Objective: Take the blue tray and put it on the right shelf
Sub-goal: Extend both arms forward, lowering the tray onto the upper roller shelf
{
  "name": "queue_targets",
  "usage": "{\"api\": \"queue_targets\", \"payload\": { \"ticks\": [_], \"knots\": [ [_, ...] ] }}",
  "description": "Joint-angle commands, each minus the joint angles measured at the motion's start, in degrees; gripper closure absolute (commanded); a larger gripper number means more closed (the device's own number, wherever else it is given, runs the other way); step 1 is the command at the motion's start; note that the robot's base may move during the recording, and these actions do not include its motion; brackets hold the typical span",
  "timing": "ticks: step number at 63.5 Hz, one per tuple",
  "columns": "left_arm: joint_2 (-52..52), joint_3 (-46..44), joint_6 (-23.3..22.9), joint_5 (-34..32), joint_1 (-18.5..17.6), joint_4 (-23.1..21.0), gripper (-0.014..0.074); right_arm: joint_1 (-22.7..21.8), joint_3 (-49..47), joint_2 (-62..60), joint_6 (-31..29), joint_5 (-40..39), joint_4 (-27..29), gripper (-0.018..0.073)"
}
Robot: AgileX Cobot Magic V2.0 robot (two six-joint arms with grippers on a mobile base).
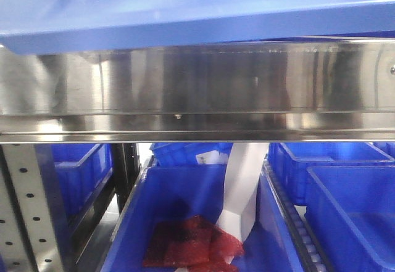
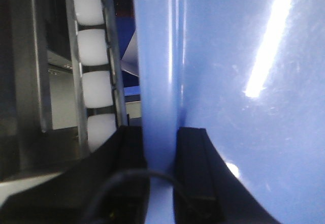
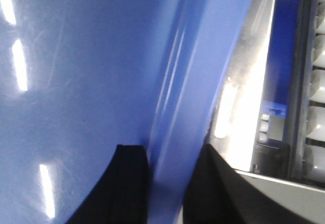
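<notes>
The glossy light-blue tray [image 1: 185, 22] fills the top of the front view, just above the shelf's shiny steel front rail [image 1: 197, 87]. In the left wrist view my left gripper [image 2: 161, 148] is shut on the tray's rim [image 2: 157, 82], one black finger [image 2: 132, 153] on each side. In the right wrist view my right gripper [image 3: 170, 168] is shut on the tray's opposite rim [image 3: 188, 82], with the tray floor [image 3: 76, 82] to its left. The right gripper is hidden in the front view; a black part of the left one shows at the top left.
Below the rail stand deep dark-blue bins [image 1: 185, 216], one holding red bags [image 1: 191, 244] and a white strip [image 1: 241, 185]. A grey perforated upright [image 1: 24, 204] is at the left. White roller tracks [image 2: 94, 56] run beside the tray, and rollers also show in the right wrist view [image 3: 316, 82].
</notes>
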Motion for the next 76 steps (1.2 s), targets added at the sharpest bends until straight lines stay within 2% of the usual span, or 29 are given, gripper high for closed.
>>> {"api": "queue_targets", "payload": {
  "ticks": [1, 33, 76],
  "knots": [
    [-0.5, -1.6, 1.2, 5.5, -0.6, 0.7, 0.0645, 0.1, -1.6, -1.8, -1.7, -2.9, -0.7, 0.0502],
    [4.7, -2.5, 1.6, 5.9, 0.2, 0.5, 0.0645, 0.1, -1.6, -1.8, -1.7, -2.9, -0.7, 0.0502],
    [4.7, -12.3, 2.3, 5.5, 0.2, -0.1, 0.0645, 0.1, -2.1, -1.8, -1.7, -3.4, 0.0, 0.0502]
  ]
}}
